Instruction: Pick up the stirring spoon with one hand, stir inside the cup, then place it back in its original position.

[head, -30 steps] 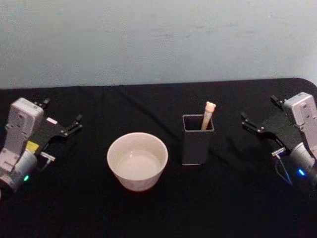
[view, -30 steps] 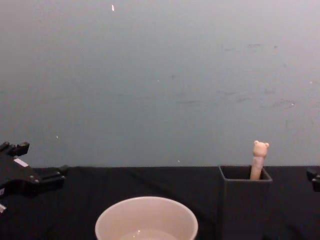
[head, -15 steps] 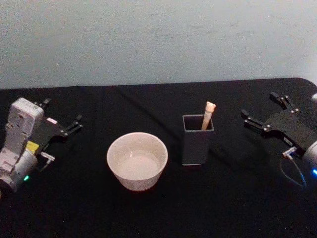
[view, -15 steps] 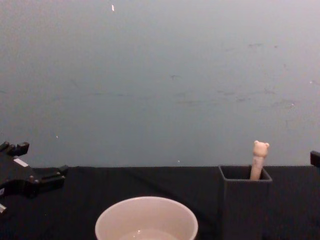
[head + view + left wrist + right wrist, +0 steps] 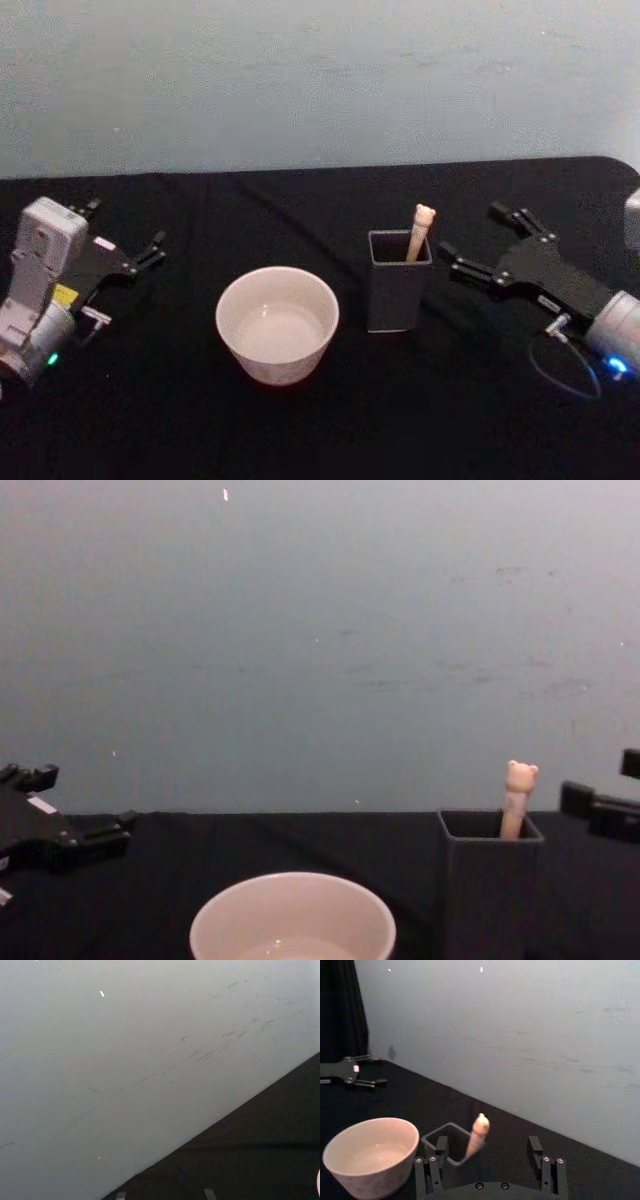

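The stirring spoon stands in the dark grey square holder, its beige bear-head handle sticking up above the rim. To the holder's left sits the cream-white cup. My right gripper is open just right of the holder, level with the spoon's top and apart from it. In the right wrist view the spoon rises between my open fingers, farther off, with the holder and cup beyond. The chest view shows the spoon, holder, cup and right gripper. My left gripper rests open at the far left.
A black cloth covers the table, with a pale blue-grey wall behind it. The table's far right corner is rounded. The left gripper stays well left of the cup.
My right gripper has swung left from the table's right edge to just beside the holder and spoon. The left arm, cup, holder and spoon have not moved.
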